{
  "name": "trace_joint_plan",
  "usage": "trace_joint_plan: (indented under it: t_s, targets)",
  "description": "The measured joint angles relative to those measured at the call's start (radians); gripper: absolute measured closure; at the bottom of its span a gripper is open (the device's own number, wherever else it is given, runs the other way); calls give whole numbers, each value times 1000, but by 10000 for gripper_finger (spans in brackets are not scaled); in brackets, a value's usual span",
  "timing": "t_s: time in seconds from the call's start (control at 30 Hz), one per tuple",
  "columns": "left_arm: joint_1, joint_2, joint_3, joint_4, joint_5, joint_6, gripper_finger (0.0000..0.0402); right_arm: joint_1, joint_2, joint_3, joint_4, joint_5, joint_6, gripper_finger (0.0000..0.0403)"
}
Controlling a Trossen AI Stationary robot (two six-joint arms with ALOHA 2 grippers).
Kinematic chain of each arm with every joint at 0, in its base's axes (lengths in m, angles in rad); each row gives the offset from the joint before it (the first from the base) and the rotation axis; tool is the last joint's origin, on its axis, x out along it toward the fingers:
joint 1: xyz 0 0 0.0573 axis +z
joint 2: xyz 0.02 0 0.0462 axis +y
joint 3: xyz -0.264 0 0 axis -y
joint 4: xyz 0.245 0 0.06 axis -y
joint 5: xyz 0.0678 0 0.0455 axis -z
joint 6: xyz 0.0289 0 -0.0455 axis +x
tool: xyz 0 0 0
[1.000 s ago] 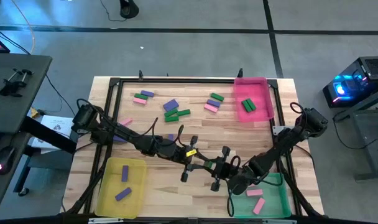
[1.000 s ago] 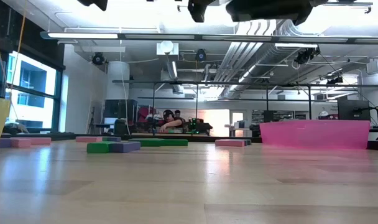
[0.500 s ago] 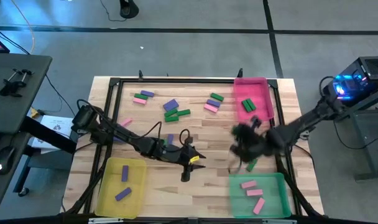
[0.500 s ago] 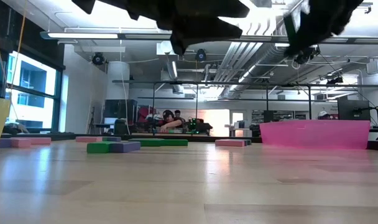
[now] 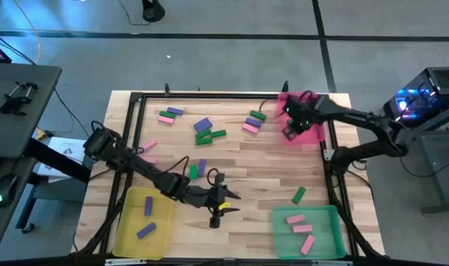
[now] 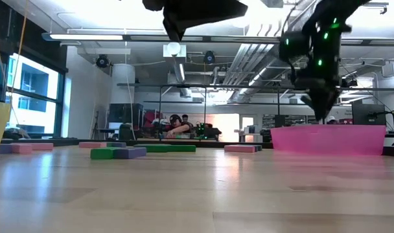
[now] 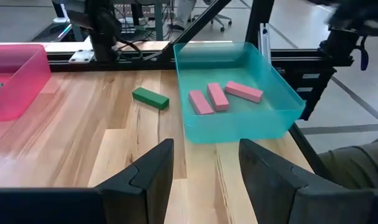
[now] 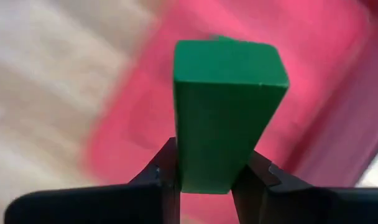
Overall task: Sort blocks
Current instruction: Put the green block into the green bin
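The right gripper (image 8: 204,177) clamps a green block (image 8: 225,112) upright above the pink tray (image 5: 311,133). Lower it inside the tray walls before releasing, clear of the two green blocks already there. The left gripper (image 7: 204,165) hangs open near the green tray (image 7: 282,96). The pink tray's contents are blurred.

Left arm (image 5: 143,168): dark, jointed segments, black cable looped beside it, yellow mark near the wrist | Left gripper (image 7: 204,165): two broad matte black fingers with angled inner faces | Right arm (image 5: 357,122): dark, slender links, thicker at the joints | Right gripper (image 8: 204,177): black fingers; green lights glowed on its wrist in the low view
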Motion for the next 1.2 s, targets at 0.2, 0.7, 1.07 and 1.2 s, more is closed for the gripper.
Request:
trace_joint_plan:
  t_s: [0.2,0.7,1.07,1.2]
  targets:
    - [-10,0,0,0,-6,1,232,-164,106,0,41,-50,-76,331]
    - [-15,0,0,0,-8,1,232,-268,332,0,42,-69,-111,292]
    - [-15,0,0,-4,-8,1,232,-279,343,70,-41,-66,-142,277]
    - [-15,-1,0,-8,-8,-19,232,-260,324,137,-141,-54,-128,259]
